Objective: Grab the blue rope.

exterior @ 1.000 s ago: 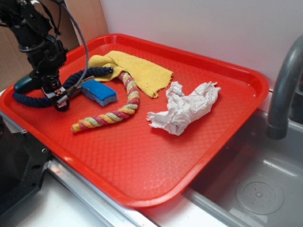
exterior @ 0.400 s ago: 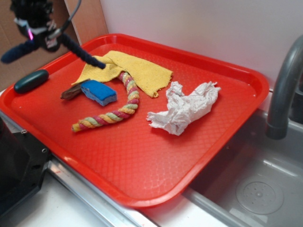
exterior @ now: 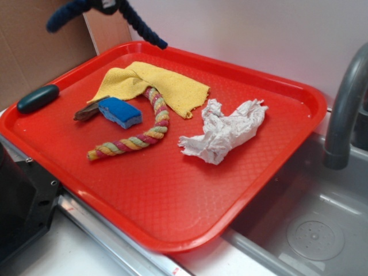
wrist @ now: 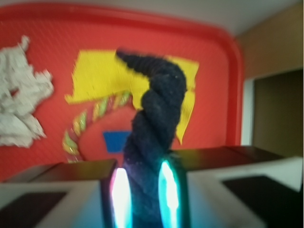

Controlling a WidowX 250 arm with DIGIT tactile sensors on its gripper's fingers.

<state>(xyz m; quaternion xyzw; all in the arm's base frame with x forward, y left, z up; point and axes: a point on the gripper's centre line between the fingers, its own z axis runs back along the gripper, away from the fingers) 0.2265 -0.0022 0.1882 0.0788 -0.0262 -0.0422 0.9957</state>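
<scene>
The blue rope (exterior: 141,27), a thick dark navy twisted cord, hangs in the air above the tray's far left corner. Both ends droop down from the gripper (exterior: 107,6), which is mostly cut off at the top edge of the exterior view. In the wrist view the rope (wrist: 154,128) is clamped between the two glowing pads (wrist: 121,194) of the gripper (wrist: 144,197) and sticks out over the tray. The gripper is shut on the rope, well above the red tray (exterior: 190,190).
On the tray lie a yellow cloth (exterior: 164,86), a pink-yellow-green striped rope (exterior: 144,132), a bright blue sponge (exterior: 121,112), a small brown piece (exterior: 86,112), a crumpled white paper towel (exterior: 224,131) and a dark teal oval object (exterior: 38,98). A grey faucet (exterior: 345,109) and sink stand at the right.
The gripper has lifted the blue rope off the tray's left side and carried it up and to the right, almost out of the top of the exterior view.
</scene>
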